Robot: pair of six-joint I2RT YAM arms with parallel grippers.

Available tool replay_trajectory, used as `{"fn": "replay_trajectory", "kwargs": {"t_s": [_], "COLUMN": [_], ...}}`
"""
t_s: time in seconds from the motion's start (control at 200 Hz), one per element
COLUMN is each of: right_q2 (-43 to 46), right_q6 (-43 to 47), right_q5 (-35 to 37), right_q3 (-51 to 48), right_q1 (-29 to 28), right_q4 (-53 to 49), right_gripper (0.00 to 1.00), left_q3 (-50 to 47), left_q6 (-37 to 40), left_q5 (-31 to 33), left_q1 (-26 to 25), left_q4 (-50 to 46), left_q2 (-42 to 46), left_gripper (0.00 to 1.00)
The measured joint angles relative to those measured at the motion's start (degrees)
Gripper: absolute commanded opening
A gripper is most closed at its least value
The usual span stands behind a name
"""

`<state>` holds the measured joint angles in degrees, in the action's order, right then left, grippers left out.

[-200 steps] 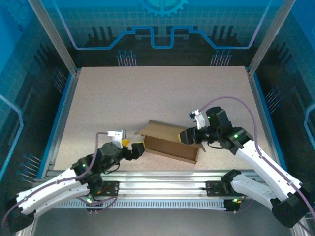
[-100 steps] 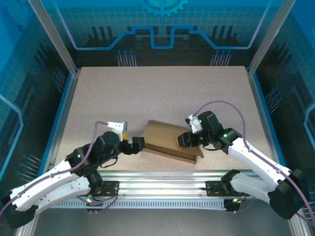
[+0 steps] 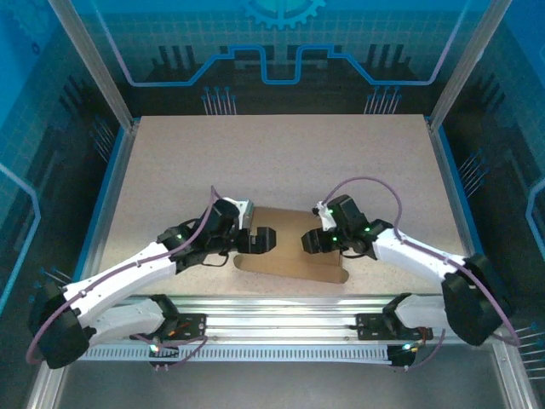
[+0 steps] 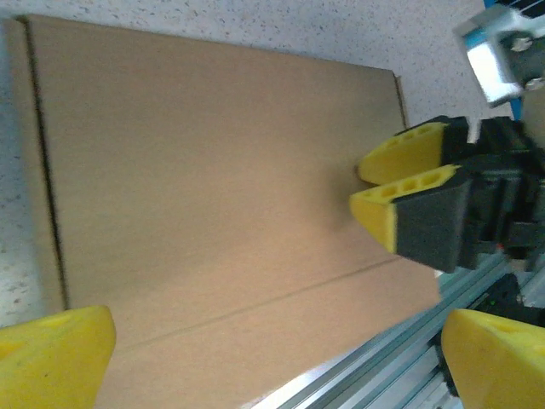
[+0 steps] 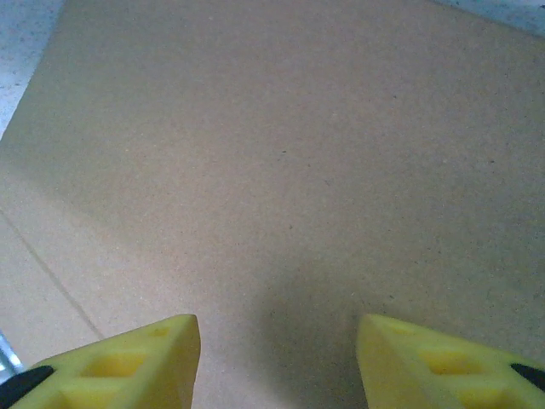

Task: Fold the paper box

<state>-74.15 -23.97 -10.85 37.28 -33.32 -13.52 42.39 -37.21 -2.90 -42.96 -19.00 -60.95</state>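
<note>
Both arms have come in over the paper box since a moment ago, and the box, which had a side standing up, now lies flat. It sits on the worktop near the front edge, just behind the metal rails, between the two arms. The left gripper is over the left part of the box. Its jaws are wide open and hold nothing; in the left wrist view its yellow fingers sit far apart with bare brown card between them. The right gripper is over the right part of the box, pointing at the left one, near it but not touching. Its jaws are about half open and hold nothing, with flat card showing between the tips. I cannot tell if the tips touch the card. A long fold line runs across the card
</note>
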Motion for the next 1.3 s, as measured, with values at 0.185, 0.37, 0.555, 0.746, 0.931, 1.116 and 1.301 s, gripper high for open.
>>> {"fn": "replay_trajectory", "kwargs": {"t_s": [0.185,0.37,0.555,0.746,0.931,1.116,1.301], "right_q2": [-8.22,-13.35,-11.93,-2.19,5.75,10.23,12.59], "right_q6": [2.23,4.48,4.87,1.73,0.61,0.17,-0.66], "right_q5": [-0.09,-0.07,0.98,4.00,7.76,8.94,7.85], "right_q3": [5.29,9.77,10.47,8.63,4.81,1.90,-1.42], "right_q1": [0.44,2.14,2.62,2.62,2.64,5.22,9.14], "right_q4": [4.68,6.36,5.68,4.13,-0.79,-5.84,-8.07], "right_gripper": [0.54,0.56,1.00,1.00,1.00,1.00,1.00], "left_q3": [-1.36,-1.36,-1.33,-0.02,1.38,-0.15,-1.42], "left_q6": [-3.89,-6.64,-6.49,-1.79,3.39,4.61,4.59], "left_q5": [0.70,4.26,5.20,4.92,6.34,5.20,3.41], "left_q1": [0.04,0.33,2.03,4.61,4.76,9.53,12.07], "left_q4": [3.82,4.17,3.43,-0.59,-5.42,-4.61,-1.70], "left_q2": [-0.98,-0.98,-0.98,-0.98,-1.27,-1.95,-5.86], "left_gripper": [0.99,0.99,1.00,0.99,0.99,0.99,0.99]}}
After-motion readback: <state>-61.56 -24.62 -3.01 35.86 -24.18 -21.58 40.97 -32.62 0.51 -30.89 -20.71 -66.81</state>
